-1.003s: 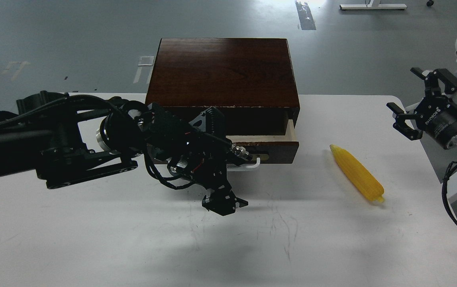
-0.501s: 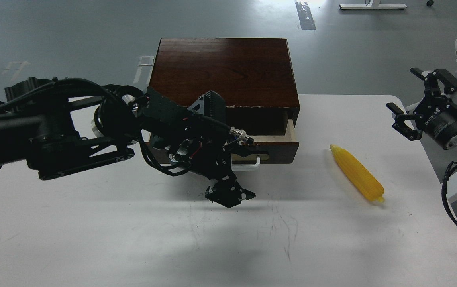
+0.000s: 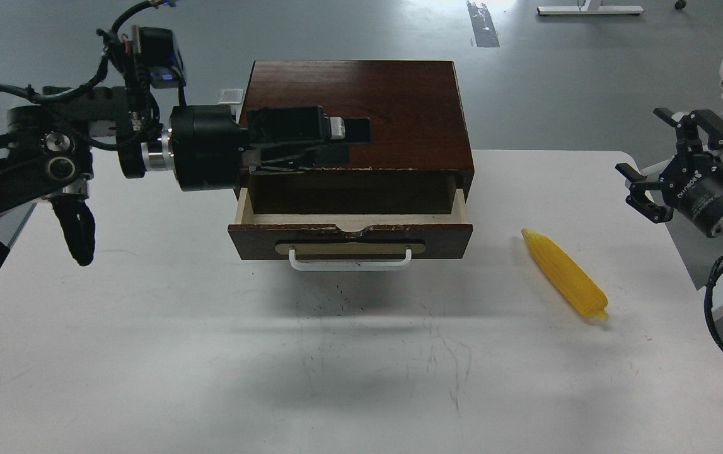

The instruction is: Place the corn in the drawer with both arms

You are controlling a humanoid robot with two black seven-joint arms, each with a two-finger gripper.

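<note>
The left black robot arm [image 3: 52,157] is built of matte jointed links with round bolted hubs, a bright silver wrist ring, a thick cylindrical wrist body, loose black cables looping over its top and a small boxy module with a blue face. Its blocky black left gripper [image 3: 329,135] carries a small pale patch. The right black arm's gripper [image 3: 667,167] has angular black fingers, white ROBOTIQ lettering on a round body, a silver ring and a black cable loop below.

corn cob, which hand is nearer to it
Right. The right hand hangs open just beyond the table's right edge, up and right of the corn cob. The left hand is over the drawer box, far left.
</note>
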